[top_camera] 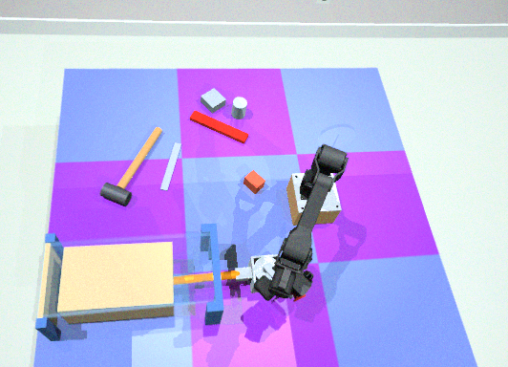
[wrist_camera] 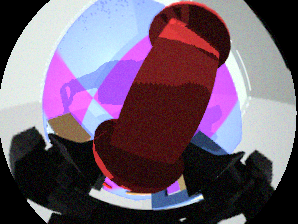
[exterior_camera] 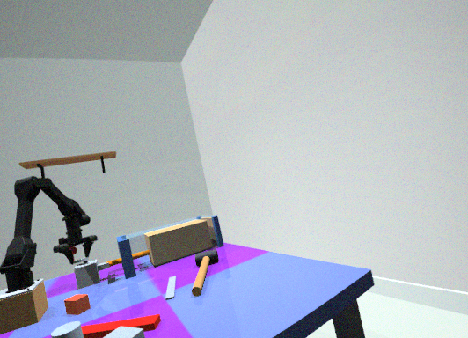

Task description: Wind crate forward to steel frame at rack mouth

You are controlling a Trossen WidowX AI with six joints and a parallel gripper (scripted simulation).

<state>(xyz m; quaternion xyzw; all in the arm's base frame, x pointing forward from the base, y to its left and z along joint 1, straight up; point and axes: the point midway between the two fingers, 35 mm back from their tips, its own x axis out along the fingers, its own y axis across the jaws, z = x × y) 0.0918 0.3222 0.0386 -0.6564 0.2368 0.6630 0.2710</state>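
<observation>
The tan crate (top_camera: 116, 276) (exterior_camera: 180, 241) sits flat in the clear-panelled cubby, its front a gap short of the blue frame (top_camera: 216, 295) (exterior_camera: 127, 259) at the mouth. An orange strap (top_camera: 191, 279) (exterior_camera: 142, 254) runs from it to the grey winch (exterior_camera: 86, 275) on the bench. The handle's red grip (top_camera: 299, 298) (exterior_camera: 73, 250) (wrist_camera: 165, 100) stands upright beside the winch top; its key is hidden. My gripper (top_camera: 284, 295) (exterior_camera: 79, 258) (wrist_camera: 150, 134) points down over the winch, fingers apart on either side of the grip. No firm contact with it can be made out.
A black-headed mallet (top_camera: 116, 194) (exterior_camera: 207, 258), a pale strip (top_camera: 171, 166) (exterior_camera: 171, 287), a red bar (top_camera: 219, 126) (exterior_camera: 123, 325), a grey block (top_camera: 213, 99), a grey cylinder (top_camera: 239, 108) and an orange-red block (top_camera: 254, 181) (exterior_camera: 76, 304) lie on the bench away from the winch.
</observation>
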